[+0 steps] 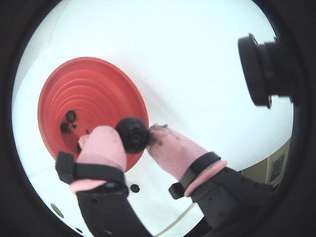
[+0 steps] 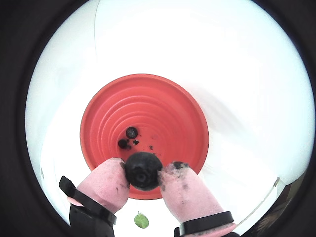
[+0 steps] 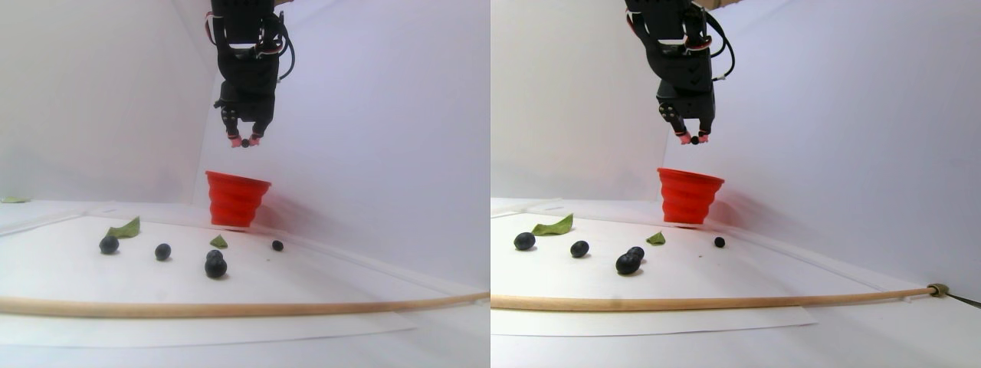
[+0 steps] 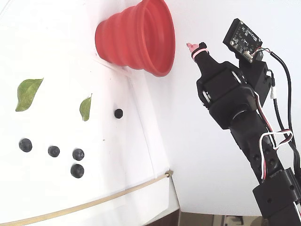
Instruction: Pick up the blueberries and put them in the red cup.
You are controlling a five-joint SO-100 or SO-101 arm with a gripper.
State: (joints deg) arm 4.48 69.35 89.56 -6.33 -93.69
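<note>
Gripper [image 2: 143, 174] is closed on one blueberry [image 2: 143, 170], poised above the red cup [image 2: 177, 106]. Two berries, possibly more, already lie inside [image 2: 131, 133]. Five blueberries [image 4: 77, 170] remain on the table; drop pending.

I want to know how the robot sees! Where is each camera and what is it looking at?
A wrist view: on the arm, looking down into the cup; gripper pinches a berry.
A wrist view: same, straighter down; cup, pink fingers.
Stereo pair: low on the table, sideways.
Fixed: sideways picture; arm.
All show the cup.
</note>
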